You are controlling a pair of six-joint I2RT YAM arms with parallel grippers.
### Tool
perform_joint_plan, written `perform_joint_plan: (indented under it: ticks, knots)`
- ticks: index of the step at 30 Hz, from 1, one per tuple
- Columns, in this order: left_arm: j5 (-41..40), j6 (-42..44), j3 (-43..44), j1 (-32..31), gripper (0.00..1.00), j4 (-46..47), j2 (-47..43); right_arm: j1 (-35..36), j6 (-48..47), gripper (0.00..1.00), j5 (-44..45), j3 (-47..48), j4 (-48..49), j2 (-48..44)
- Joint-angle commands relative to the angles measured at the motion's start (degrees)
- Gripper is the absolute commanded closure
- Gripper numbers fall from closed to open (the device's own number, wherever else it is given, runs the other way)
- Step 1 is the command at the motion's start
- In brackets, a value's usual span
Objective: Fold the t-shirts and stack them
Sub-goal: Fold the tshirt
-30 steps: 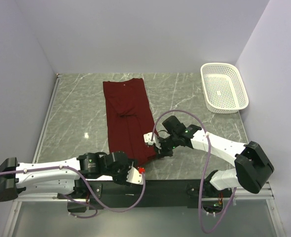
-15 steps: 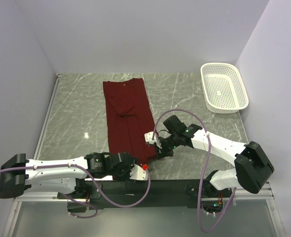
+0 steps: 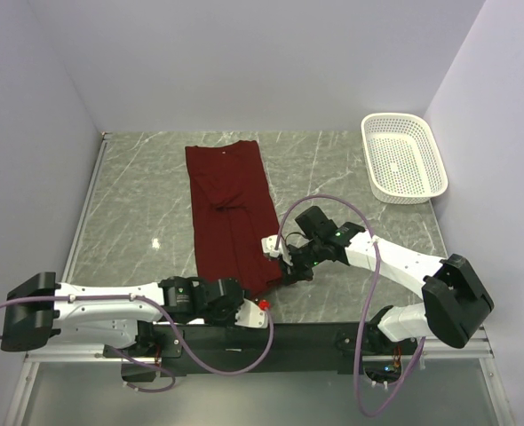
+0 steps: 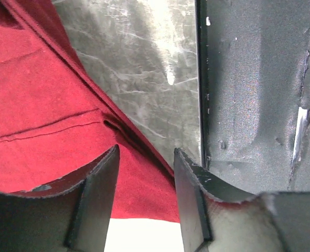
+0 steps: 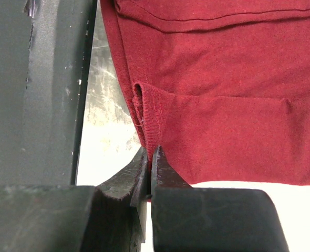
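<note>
Two pairs noted at near hem of t-shirt (image 3: 231,213) — right fingers (image 5: 158,170) pressed together, pinching the folded edge; left fingers (image 4: 102,184) partly spread, astride hem.

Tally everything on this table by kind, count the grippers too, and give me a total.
maroon t-shirt: 1
white mesh basket: 1
grippers: 2 (left gripper, right gripper)
Total: 4

t-shirt (image 3: 231,213) near edge hidden, cropped close-up
</note>
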Motion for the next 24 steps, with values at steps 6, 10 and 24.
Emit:
perform_joint_plan:
  ticks: [6,10,24]
  knots:
    - [-2.86,-0.64,-0.33,-1.21,0.70,2.12,2.51,-0.46,0.19,1.00,-2.59,2.40,-0.69,-1.41]
    - [-5.76,-0.37,0.11,-1.21,0.99,1.95,2.42,-0.46,-0.08,1.00,-2.85,2.31,-0.96,-1.76]
    - [-4.02,5.86,1.43,5.54,1.00,1.85,-7.06,-1.94,0.89,1.00,0.66,8.54,-4.64,0.35]
